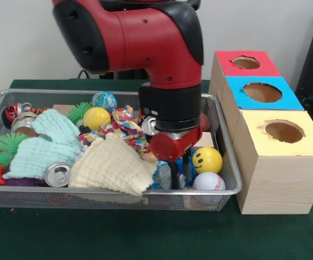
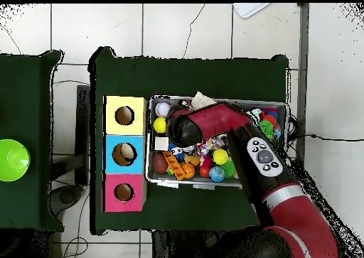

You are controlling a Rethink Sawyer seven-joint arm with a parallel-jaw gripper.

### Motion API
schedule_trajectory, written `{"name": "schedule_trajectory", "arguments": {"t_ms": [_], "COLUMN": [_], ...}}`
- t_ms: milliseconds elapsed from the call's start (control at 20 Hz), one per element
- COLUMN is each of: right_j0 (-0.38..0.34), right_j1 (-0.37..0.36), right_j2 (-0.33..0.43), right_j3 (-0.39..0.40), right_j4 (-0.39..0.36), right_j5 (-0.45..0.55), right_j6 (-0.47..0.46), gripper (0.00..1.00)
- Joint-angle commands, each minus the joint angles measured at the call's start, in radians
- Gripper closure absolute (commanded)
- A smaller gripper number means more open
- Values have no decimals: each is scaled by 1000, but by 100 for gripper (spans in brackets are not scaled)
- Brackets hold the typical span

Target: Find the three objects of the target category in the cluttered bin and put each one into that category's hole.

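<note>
The wire mesh bin [image 1: 91, 193] lies on the green table, full of toys and cloths. It also shows in the overhead view [image 2: 213, 185]. My gripper [image 1: 181, 174] is lowered into the bin's front right part. It sits against a crushed clear bottle with a blue label [image 1: 164, 174], between the cream cloth [image 1: 113, 165] and the yellow smiley ball [image 1: 207, 160]. Only one bottle shows; any others are hidden. In the overhead view the arm [image 2: 206, 124] covers the gripper.
Beside the bin stands a wooden box with a red [image 1: 246, 62], a blue [image 1: 262, 92] and a yellow [image 1: 283, 131] hole. Also in the bin are silver cans [image 1: 57, 174], a mint cloth [image 1: 42, 143], a baseball [image 1: 208, 182] and green spiky toys [image 1: 4, 147].
</note>
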Motion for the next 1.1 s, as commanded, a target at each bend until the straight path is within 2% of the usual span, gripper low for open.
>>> {"name": "schedule_trajectory", "arguments": {"t_ms": [50, 350, 650, 850, 1100], "right_j0": [-182, -291, -356, -385, -425], "right_j1": [30, 91, 127, 148, 164], "right_j2": [174, 290, 388, 433, 504], "right_j3": [125, 148, 187, 212, 277], "right_j4": [131, 209, 241, 250, 258], "right_j5": [194, 268, 342, 359, 330], "right_j6": [-252, -316, -366, -351, -301], "gripper": [100, 100, 100, 100, 100]}}
